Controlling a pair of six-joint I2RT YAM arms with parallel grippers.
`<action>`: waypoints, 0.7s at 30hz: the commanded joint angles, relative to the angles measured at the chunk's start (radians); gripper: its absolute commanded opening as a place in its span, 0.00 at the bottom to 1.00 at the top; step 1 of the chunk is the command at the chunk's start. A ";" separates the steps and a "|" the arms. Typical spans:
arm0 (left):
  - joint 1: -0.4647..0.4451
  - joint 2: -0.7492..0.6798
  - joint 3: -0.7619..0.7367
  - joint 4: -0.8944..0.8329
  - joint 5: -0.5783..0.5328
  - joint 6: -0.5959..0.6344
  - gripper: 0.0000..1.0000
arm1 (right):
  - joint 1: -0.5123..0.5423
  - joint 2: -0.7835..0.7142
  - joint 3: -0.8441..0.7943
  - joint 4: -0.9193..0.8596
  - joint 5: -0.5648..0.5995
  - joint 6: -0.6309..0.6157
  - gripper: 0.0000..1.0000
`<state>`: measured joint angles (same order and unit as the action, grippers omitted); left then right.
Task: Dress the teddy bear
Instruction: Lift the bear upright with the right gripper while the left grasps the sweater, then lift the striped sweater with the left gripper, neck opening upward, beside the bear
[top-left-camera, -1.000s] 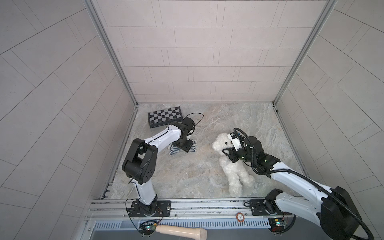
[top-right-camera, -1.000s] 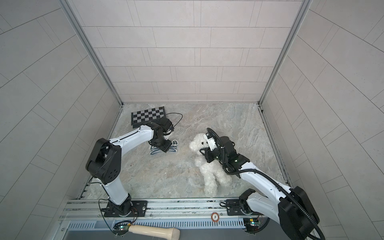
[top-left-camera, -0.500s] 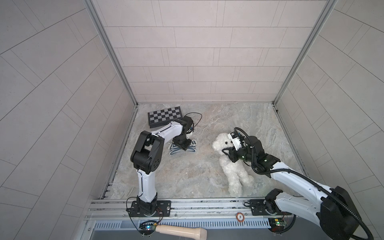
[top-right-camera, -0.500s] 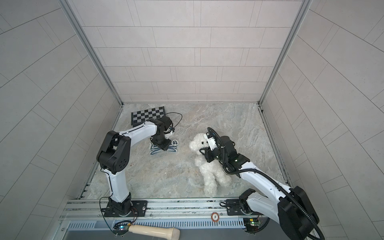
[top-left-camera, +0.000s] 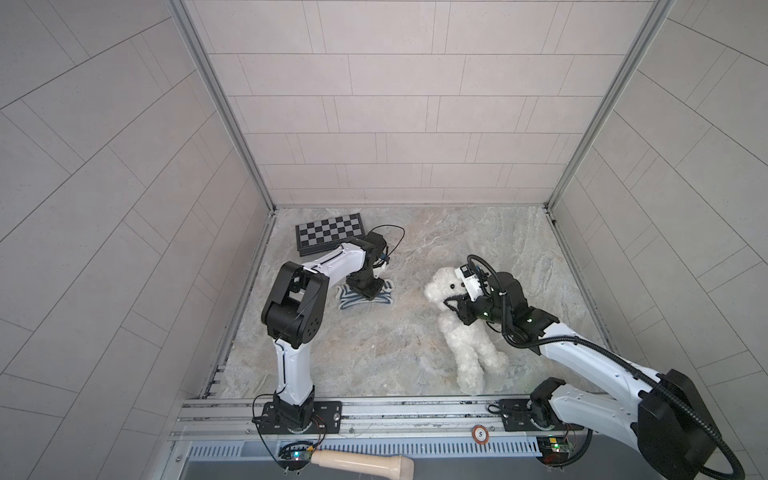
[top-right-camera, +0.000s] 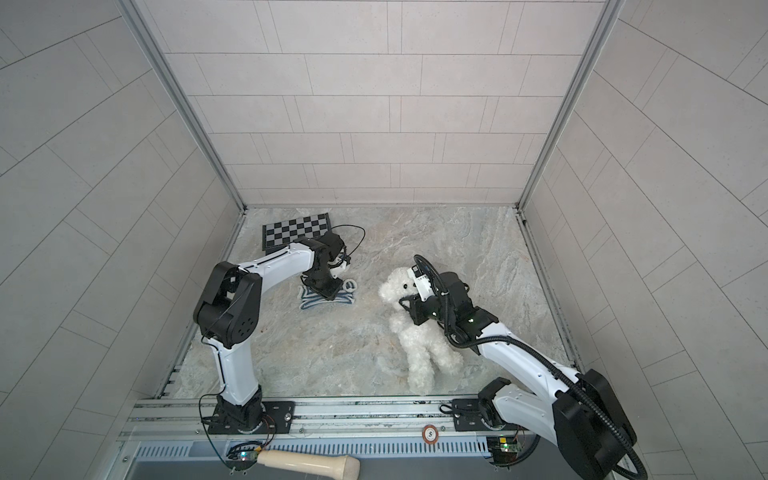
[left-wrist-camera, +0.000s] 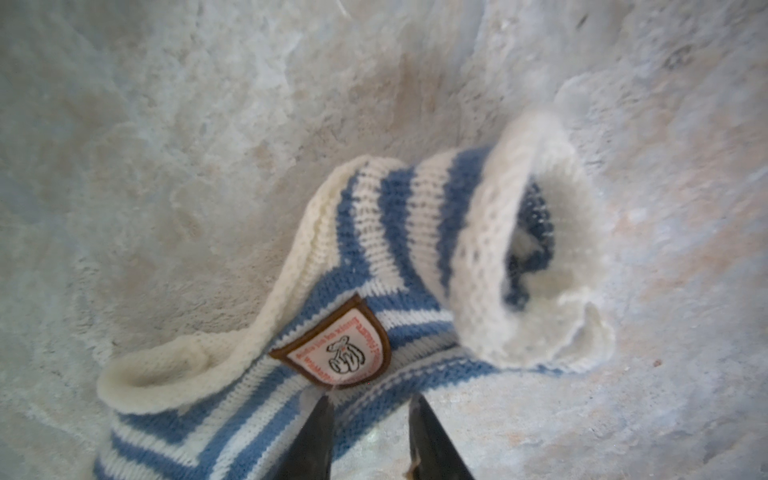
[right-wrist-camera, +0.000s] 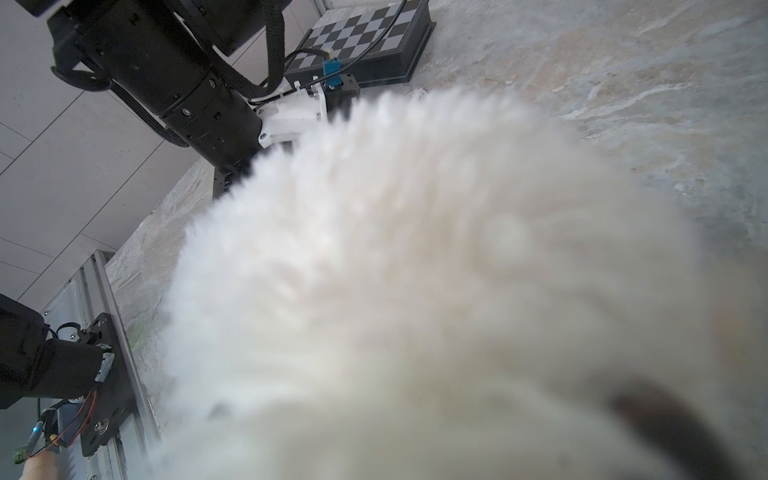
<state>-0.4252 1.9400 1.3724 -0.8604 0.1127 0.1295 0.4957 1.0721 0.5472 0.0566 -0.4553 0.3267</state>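
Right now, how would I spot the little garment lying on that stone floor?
Find the black-and-grey checkerboard in the far left corner; just in front of it, under the left gripper, lies a small knitted sweater. Unlike the fluffy all-white teddy bear to its right, it is limp, blue-and-white striped, with a brown-edged badge.
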 joint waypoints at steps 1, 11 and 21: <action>-0.006 0.008 -0.022 -0.001 0.005 -0.003 0.39 | -0.010 -0.020 -0.016 0.031 0.011 0.015 0.11; -0.019 0.019 -0.029 0.018 -0.019 -0.001 0.32 | -0.032 -0.024 -0.030 0.058 0.002 0.035 0.10; -0.034 -0.062 -0.055 0.047 0.011 -0.046 0.00 | -0.040 -0.006 -0.034 0.068 -0.001 0.038 0.10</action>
<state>-0.4477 1.9324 1.3403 -0.8150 0.1055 0.1093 0.4618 1.0695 0.5156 0.0887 -0.4488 0.3492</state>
